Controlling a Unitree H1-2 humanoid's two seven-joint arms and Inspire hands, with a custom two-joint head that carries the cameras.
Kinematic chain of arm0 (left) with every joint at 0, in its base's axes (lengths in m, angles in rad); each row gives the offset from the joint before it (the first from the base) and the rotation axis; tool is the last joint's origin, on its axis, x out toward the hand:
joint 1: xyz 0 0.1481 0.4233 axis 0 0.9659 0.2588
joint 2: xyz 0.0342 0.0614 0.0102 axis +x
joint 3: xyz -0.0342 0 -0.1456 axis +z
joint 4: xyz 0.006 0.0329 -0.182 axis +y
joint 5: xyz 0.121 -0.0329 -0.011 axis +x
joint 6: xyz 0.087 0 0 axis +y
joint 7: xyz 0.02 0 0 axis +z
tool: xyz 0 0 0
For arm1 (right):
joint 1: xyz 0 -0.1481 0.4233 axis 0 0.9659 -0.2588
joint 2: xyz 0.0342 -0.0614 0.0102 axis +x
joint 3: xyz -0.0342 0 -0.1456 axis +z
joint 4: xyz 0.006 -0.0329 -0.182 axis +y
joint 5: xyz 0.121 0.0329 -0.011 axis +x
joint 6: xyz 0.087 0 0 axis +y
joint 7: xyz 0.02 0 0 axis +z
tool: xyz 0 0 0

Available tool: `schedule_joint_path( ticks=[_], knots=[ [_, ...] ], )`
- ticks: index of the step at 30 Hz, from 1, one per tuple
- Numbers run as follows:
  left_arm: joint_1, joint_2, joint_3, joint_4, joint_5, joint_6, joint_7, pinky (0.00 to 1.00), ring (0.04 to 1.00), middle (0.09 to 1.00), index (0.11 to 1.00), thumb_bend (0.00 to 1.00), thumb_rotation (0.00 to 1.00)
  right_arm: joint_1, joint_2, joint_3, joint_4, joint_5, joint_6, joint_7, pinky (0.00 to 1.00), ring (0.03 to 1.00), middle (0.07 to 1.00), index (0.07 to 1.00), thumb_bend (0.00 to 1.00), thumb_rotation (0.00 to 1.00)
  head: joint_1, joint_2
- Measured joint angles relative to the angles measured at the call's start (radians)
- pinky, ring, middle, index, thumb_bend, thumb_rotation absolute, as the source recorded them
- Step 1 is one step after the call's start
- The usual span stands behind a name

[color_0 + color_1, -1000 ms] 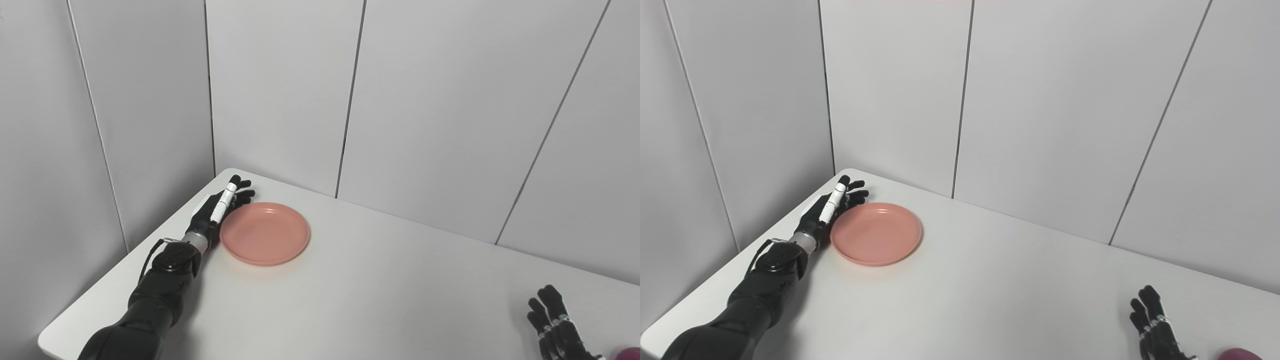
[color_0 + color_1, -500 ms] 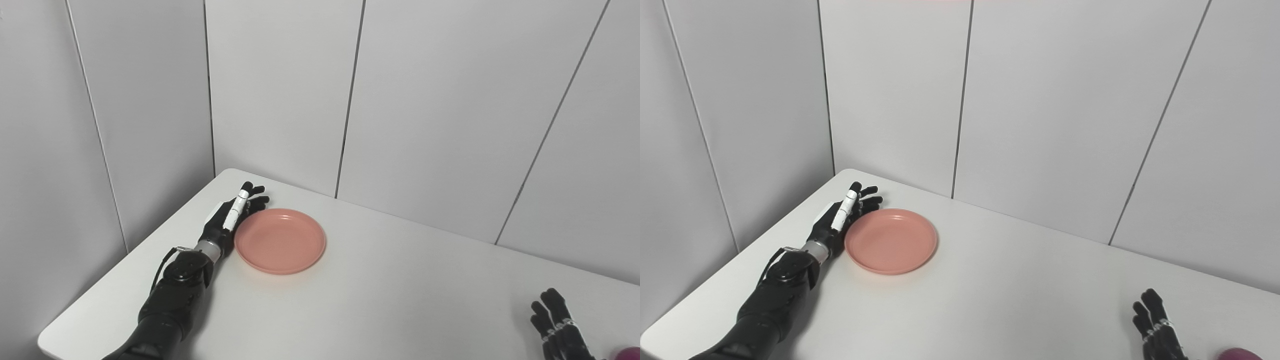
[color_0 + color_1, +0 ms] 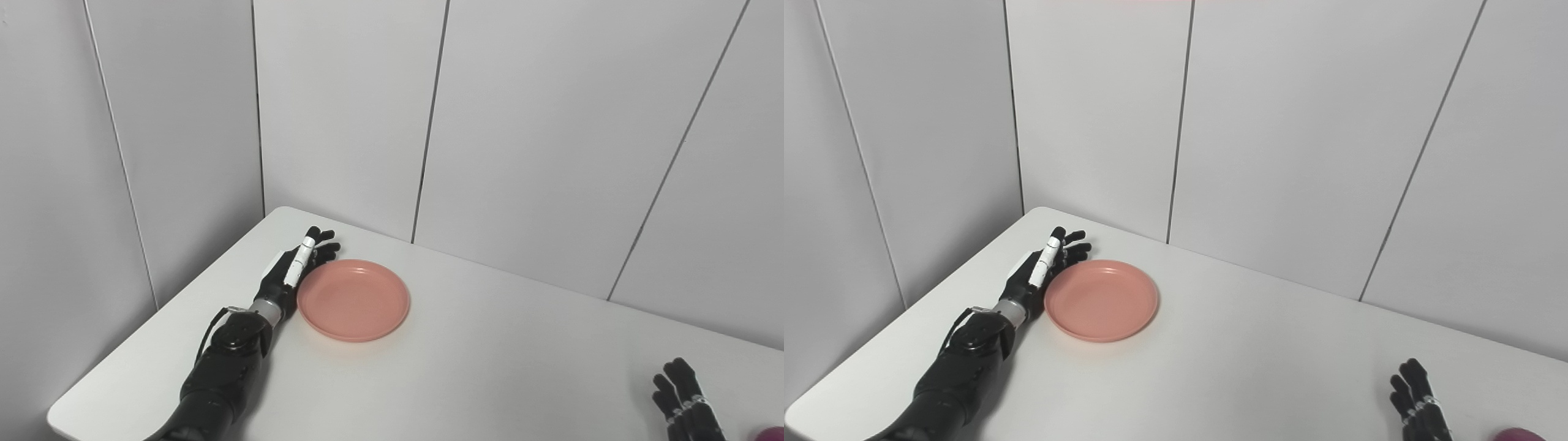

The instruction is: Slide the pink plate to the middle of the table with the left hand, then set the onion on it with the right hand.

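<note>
A pink plate [image 3: 353,300] lies on the white table [image 3: 465,373], toward its far left. My left hand [image 3: 293,267] is open with fingers stretched out, its side pressed against the plate's left rim; it also shows in the right eye view [image 3: 1041,269]. My right hand [image 3: 683,404] rests open at the table's near right, fingers spread, partly cut off by the picture's edge. A purple-red onion [image 3: 1519,435] shows only as a sliver at the bottom right corner, just right of the right hand.
Grey wall panels stand close behind the table and along its left side. The table's rounded far-left corner [image 3: 278,211] is just behind the left hand. The table's near-left edge [image 3: 61,422] lies beside the left forearm.
My left hand has pushed the plate to the right and a little nearer, away from the far-left corner. The right hand has slid slightly down in the picture.
</note>
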Motion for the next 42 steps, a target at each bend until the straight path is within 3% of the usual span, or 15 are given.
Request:
schedule_joint_path(
  ticks=[16, 29, 33, 42],
  knots=[
    [0.018, -0.074, -0.036, -0.069, 0.0, 0.019, 0.016, 0.92, 0.877, 0.833, 0.836, 0.76, 1.0, 0.018, 0.039, 0.002, -0.036, -0.007, 0.029, -0.026, 0.98, 0.96, 0.966, 0.956, 0.8, 0.85, -0.072, 0.021],
    [0.04, -0.117, -0.065, -0.139, -0.002, 0.063, 0.01, 0.91, 0.88, 0.841, 0.84, 0.75, 1.0, 0.056, 0.129, 0.042, -0.123, -0.086, 0.113, -0.097, 0.96, 0.948, 0.938, 0.933, 0.72, 0.83, -0.235, 0.052],
    [0.045, -0.129, -0.069, -0.149, -0.006, 0.065, 0.009, 0.92, 0.884, 0.849, 0.85, 0.74, 1.0, 0.063, 0.147, 0.053, -0.138, -0.116, 0.142, -0.123, 0.98, 0.967, 0.957, 0.949, 0.7, 0.85, -0.326, 0.066],
    [0.049, -0.166, -0.088, -0.179, -0.04, 0.1, -0.055, 0.92, 0.882, 0.847, 0.847, 0.73, 1.0, 0.071, 0.196, 0.102, -0.152, -0.173, 0.191, -0.153, 1.0, 0.999, 0.993, 0.981, 0.65, 0.9, -0.466, 0.075]
  ],
)
